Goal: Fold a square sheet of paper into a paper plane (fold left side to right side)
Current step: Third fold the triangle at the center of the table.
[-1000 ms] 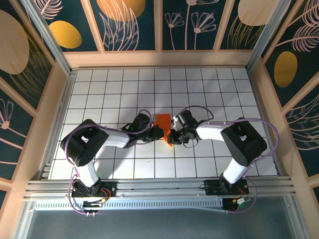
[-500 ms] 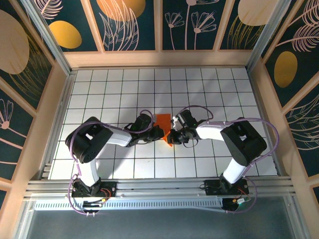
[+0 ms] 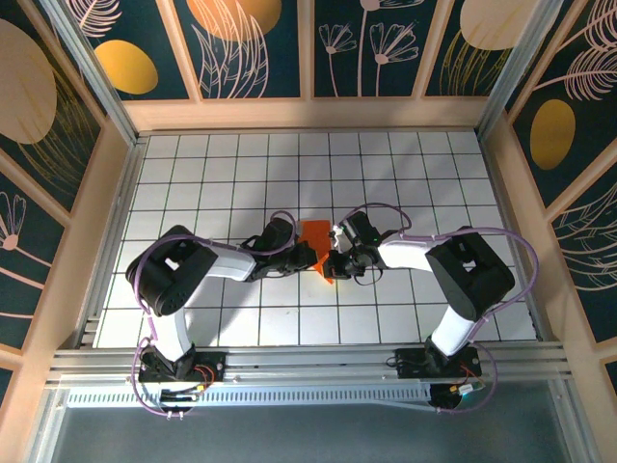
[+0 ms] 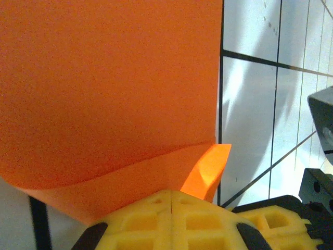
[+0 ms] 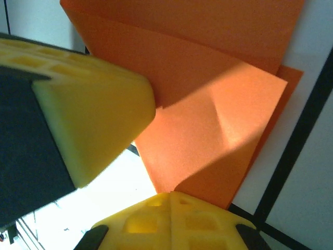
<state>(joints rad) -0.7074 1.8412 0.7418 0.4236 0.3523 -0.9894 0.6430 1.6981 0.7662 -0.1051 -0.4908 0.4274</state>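
Moved since a second ago: the left arm's elbow has swung slightly toward the table centre. Both wrists and the paper sit almost where they were.

Left gripper (image 4: pixel 171 197): yellow fingertips pressed together with only a seam between them, pressing down on the orange paper sheet (image 4: pixel 104 78). A small curled flap of the same sheet rises just right of the tips, brightly lit.

Right gripper (image 5: pixel 169 198): fingertips likewise closed flush. The corner of a folded layer of the sheet runs down into them. One yellow finger (image 5: pixel 93 120) of the left gripper shows at the left of the right wrist view, touching the paper.

From above, the two grippers meet tip to tip near the middle of the white grid-tile table (image 3: pixel 241 183). The sheet lies between them, partly folded. Its larger part lies flat toward the far side, and a smaller flap points toward the near edge.

Layers: the right wrist view shows at least three overlapping orange layers with straight creased edges.

Purple cables (image 3: pixel 386 210) loop over both forearms. Dark floral wall panels (image 3: pixel 260 48) enclose the table.
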